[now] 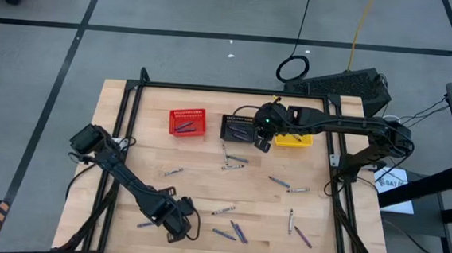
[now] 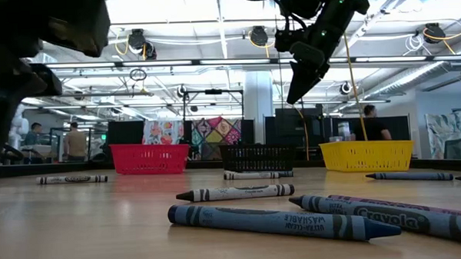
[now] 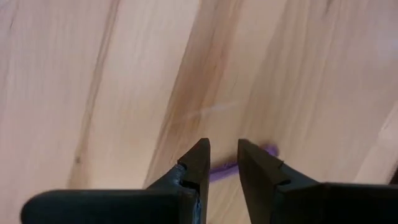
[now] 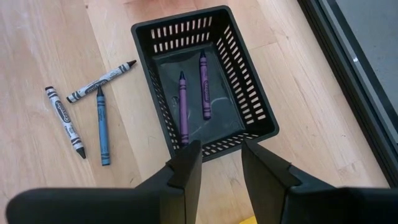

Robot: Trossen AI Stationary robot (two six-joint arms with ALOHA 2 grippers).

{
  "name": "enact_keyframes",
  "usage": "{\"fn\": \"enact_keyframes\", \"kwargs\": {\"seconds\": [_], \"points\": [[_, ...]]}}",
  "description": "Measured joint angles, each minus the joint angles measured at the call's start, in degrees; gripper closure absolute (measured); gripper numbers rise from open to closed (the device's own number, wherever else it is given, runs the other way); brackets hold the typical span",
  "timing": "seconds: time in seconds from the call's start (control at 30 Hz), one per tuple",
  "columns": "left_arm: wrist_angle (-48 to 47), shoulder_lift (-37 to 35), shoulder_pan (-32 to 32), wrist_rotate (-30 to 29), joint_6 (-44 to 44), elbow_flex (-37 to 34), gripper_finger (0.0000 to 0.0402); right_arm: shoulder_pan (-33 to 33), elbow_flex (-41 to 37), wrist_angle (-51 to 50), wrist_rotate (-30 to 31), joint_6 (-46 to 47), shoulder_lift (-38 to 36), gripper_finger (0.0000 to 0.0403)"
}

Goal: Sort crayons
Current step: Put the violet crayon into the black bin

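Observation:
Several crayons in blue, purple and grey lie flat on the wooden table [image 1: 129, 136]: one group [image 1: 230, 232] near the front, others [image 1: 234, 160] at mid-table. My left gripper [image 1: 180, 232] points down near the front edge, open by a narrow gap [image 3: 224, 146]. A purple crayon [image 3: 224, 168] lies on the wood under it, running crosswise behind one finger. My right gripper [image 1: 263, 139] hangs open [image 4: 221, 155] above the near rim of the black basket [image 4: 249, 93], with nothing between its fingers. Two purple crayons [image 4: 193, 93] lie in that basket.
The red basket [image 1: 187, 122], the black basket [image 1: 238, 129] and the yellow basket [image 1: 293, 139] stand in a row at the far side. Two grey crayons [image 4: 102, 81] and a blue one [image 4: 101, 124] lie beside the black basket. A black frame [image 1: 122, 135] borders the table.

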Motion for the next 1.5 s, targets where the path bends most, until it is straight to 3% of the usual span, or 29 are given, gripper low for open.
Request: {"fn": "enact_keyframes", "kwargs": {"seconds": [0.23, 0.53, 0.9, 1.5], "points": [[-6.48, -0.08, -0.72, 3.08, 18.25, 0.18, 0.0326, 0.02, 0.00, -0.11, -0.03, 1.52, 0.00, 0.0300], [-6.41, -0.11, -0.72, 3.11, 31.06, 0.18, 0.0327, 0.02, 0.00, -0.24, -0.02, 1.59, 0.00, 0.0300], [-0.42, 0.07, -0.82, 2.88, 38.80, 0.20, 0.0326, 0.02, 0.00, -0.24, -0.02, 1.53, 0.00, 0.0300], [-0.67, 0.43, -1.49, 3.54, 42.63, -0.92, 0.0326, 0.02, 0.00, -0.22, -0.02, 1.51, 0.00, 0.0300]]}}
